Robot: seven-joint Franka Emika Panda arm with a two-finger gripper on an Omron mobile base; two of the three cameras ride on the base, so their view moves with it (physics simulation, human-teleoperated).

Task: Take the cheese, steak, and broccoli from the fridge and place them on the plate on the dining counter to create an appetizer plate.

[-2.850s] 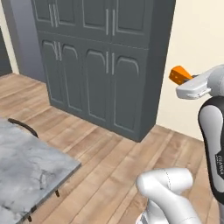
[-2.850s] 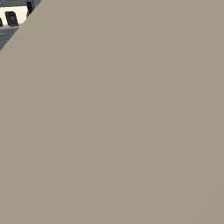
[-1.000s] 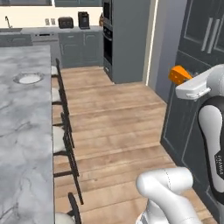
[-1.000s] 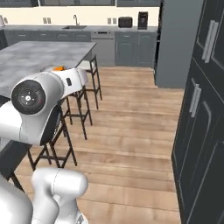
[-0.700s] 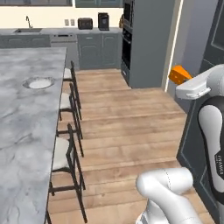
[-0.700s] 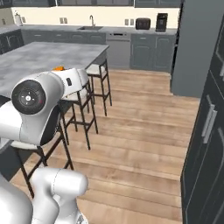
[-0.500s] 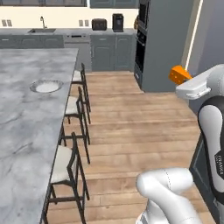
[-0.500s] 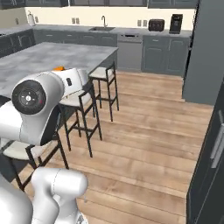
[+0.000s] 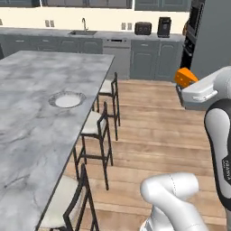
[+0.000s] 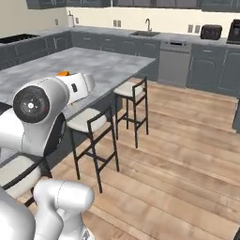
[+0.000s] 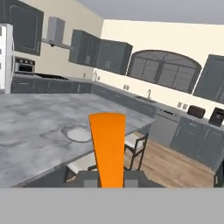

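Gripper (image 11: 110,183) carries the cheese (image 9: 185,77): jaws pinched on the orange wedge, which sticks up between them in the hand view. In the left base view the wedge sits at the front end of the white hand, held in the air above the wooden floor (image 9: 153,131), well apart from the desk (image 9: 31,117).

The desk is the long grey marble island. The plate (image 9: 67,99) lies flat on it, near the long edge that faces the stools (image 9: 96,131), nothing on it as far as can be told. Hand view: plate (image 11: 78,133) shows just left of the wedge, beyond it.

Right base view: only a sliver of orange (image 10: 62,73) shows above the white wrist, so the grip cannot be judged there. Stools stand along the desk's long edge. Far wall counter carries a sink (image 9: 84,32) and two dark appliances (image 9: 153,28).
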